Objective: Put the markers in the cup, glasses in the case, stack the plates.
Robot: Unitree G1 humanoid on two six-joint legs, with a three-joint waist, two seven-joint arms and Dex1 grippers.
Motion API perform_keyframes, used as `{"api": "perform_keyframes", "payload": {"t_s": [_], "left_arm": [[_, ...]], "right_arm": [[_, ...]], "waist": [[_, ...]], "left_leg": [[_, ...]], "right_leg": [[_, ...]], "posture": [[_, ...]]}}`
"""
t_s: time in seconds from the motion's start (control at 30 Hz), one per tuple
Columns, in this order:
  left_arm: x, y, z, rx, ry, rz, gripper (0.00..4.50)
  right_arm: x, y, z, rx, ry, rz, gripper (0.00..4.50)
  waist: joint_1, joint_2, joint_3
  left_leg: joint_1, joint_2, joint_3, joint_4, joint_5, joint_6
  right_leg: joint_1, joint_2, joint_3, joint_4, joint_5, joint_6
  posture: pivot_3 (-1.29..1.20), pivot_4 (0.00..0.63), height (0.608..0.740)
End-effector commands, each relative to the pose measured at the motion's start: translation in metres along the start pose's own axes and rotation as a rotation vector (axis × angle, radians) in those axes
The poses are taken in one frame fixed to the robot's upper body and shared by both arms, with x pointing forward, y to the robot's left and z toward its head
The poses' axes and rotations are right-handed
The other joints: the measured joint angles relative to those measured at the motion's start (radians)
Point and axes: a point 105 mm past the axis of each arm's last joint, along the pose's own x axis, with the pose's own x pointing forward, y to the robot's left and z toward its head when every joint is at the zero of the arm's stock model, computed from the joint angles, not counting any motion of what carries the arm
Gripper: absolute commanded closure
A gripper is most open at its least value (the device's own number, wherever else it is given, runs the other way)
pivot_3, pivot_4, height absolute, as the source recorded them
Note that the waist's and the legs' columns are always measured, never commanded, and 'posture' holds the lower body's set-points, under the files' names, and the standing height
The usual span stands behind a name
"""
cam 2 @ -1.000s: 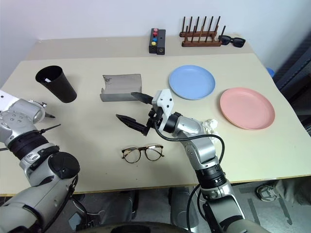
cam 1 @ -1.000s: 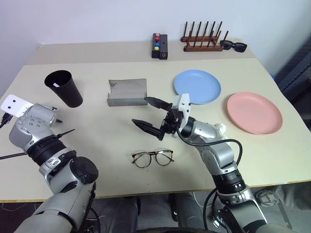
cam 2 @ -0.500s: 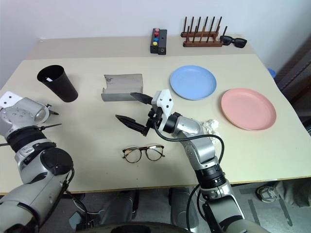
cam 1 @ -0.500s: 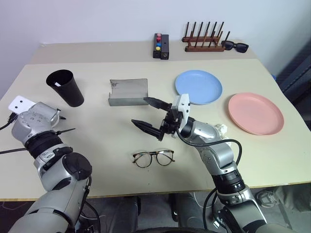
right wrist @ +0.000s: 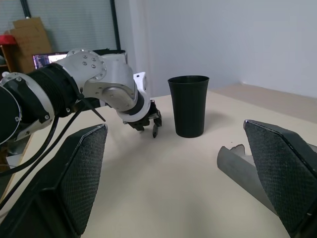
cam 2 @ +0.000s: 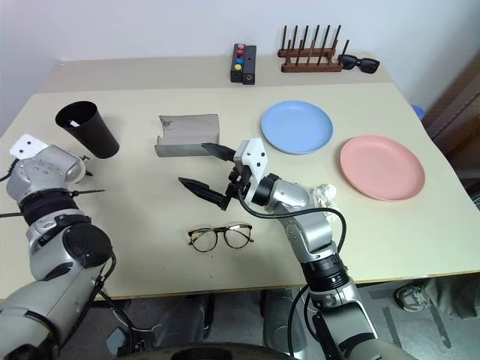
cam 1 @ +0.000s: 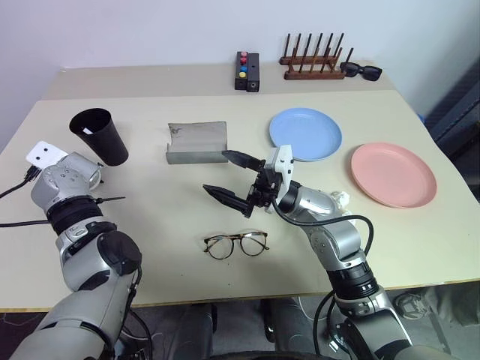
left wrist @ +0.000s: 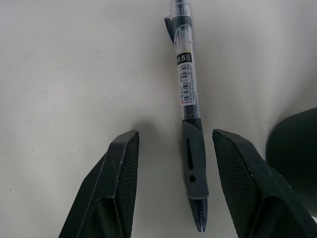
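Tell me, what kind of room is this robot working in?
Probably a lab or test room, not a home: a plain table against a bare wall, props laid out like plates and glasses, and a monitor and cardboard box behind.

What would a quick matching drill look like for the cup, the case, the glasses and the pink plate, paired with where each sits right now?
Things:
1. cup
2. case
3. glasses
4. pink plate

Places:
A. near table edge, below the right gripper
B. far right of the table
C. left side, by the left gripper
D. middle, left of the blue plate

Pairs: 1-C, 2-D, 3-A, 4-B
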Motion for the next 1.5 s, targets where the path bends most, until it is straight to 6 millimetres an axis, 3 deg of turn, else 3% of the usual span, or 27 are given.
{"api": "perform_keyframes", "payload": {"t_s": [0.03,0.2,0.3,0.4,0.6,0.8,0.87,0.97,1.07,1.23,1.37,1.5], "left_arm": [[-0.003,-0.002,0.007,0.033,0.006,0.024,2.14],[-0.005,-0.006,0.007,0.093,0.008,0.029,2.14],[-0.005,-0.004,0.005,0.104,0.018,0.044,2.93],[-0.004,0.0,0.004,0.101,0.027,0.067,4.43],[-0.004,0.006,0.012,0.081,-0.016,0.089,4.48],[-0.026,0.009,0.076,0.031,-0.427,0.05,4.48],[-0.054,-0.005,0.11,0.061,-0.688,-0.075,4.48],[-0.088,-0.037,0.126,0.151,-0.896,-0.301,4.48],[-0.105,-0.065,0.12,0.264,-0.966,-0.452,4.48],[-0.106,-0.087,0.097,0.432,-0.975,-0.535,4.48],[-0.102,-0.096,0.077,0.51,-0.965,-0.573,4.48],[-0.093,-0.095,0.062,0.567,-0.944,-0.575,4.48]], "right_arm": [[0.003,0.002,0.009,-0.023,-0.037,0.015,0.0],[0.003,0.002,0.01,-0.025,-0.037,0.015,0.0],[0.003,0.001,0.009,-0.026,-0.037,0.013,0.0],[0.003,0.001,0.009,-0.027,-0.037,0.013,0.0],[0.003,0.001,0.009,-0.027,-0.037,0.014,0.0],[0.003,0.002,0.009,-0.026,-0.039,0.015,0.0],[0.003,0.002,0.01,-0.026,-0.041,0.016,0.0],[0.003,0.002,0.011,-0.025,-0.046,0.018,0.0],[0.004,0.002,0.013,-0.024,-0.055,0.019,0.0],[0.007,0.0,0.021,-0.031,-0.084,0.014,0.0],[0.01,-0.009,0.043,0.001,-0.166,-0.028,0.0],[0.011,-0.013,0.051,0.01,-0.194,-0.041,0.0]], "waist": [[0.0,0.0,0.0],[0.0,0.0,0.0],[0.0,0.0,0.0],[0.0,0.0,0.0],[-0.001,0.0,0.0],[-0.001,0.0,0.0],[0.0,0.0,0.0],[0.009,0.0,0.0],[0.019,0.0,0.0],[0.022,0.0,0.0],[0.019,0.0,0.0],[0.018,0.0,0.0]], "left_leg": [[0.0,0.0,0.0,0.0,0.0,0.0],[0.0,0.0,0.0,0.0,0.0,0.0],[0.0,0.0,0.0,0.0,0.0,0.0],[0.0,0.0,0.0,0.0,0.0,0.0],[0.0,0.0,0.0,0.0,0.0,0.0],[0.0,0.0,0.0,-0.001,0.0,0.0],[0.0,0.0,0.0,-0.001,0.0,0.0],[-0.001,0.0,0.0,-0.001,0.001,-0.001],[-0.001,0.0,0.001,-0.001,0.001,-0.001],[-0.001,0.0,0.001,0.0,0.001,-0.001],[-0.001,0.0,0.001,-0.001,0.001,-0.001],[-0.001,0.0,0.001,-0.001,0.001,-0.001]], "right_leg": [[0.0,0.0,0.0,0.0,0.0,0.0],[0.0,0.0,0.0,0.0,0.0,0.0],[0.0,0.0,0.0,0.0,0.0,0.0],[0.0,0.0,0.0,0.0,0.0,0.0],[0.0,0.0,0.0,0.0,0.0,0.0],[-0.001,0.0,0.0,0.0,0.0,0.0],[-0.001,0.0,0.0,0.0,0.0,0.0],[-0.001,0.0,0.0,-0.001,0.0,0.0],[0.0,0.0,0.0,-0.002,0.0,0.0],[0.0,0.0,0.0,-0.002,0.0,0.0],[-0.001,0.0,0.0,-0.001,0.0,0.0],[-0.001,0.0,0.0,-0.001,0.0,0.0]], "posture": [[0.0,0.15,0.74],[0.0,0.15,0.74],[0.0,0.15,0.74],[0.0,0.15,0.74],[0.0,0.15,0.74],[0.0,0.15,0.74],[0.0,0.15,0.74],[0.0,0.15,0.74],[0.0,0.15,0.74],[0.0,0.15,0.74],[0.0,0.15,0.74],[0.0,0.15,0.74]]}}
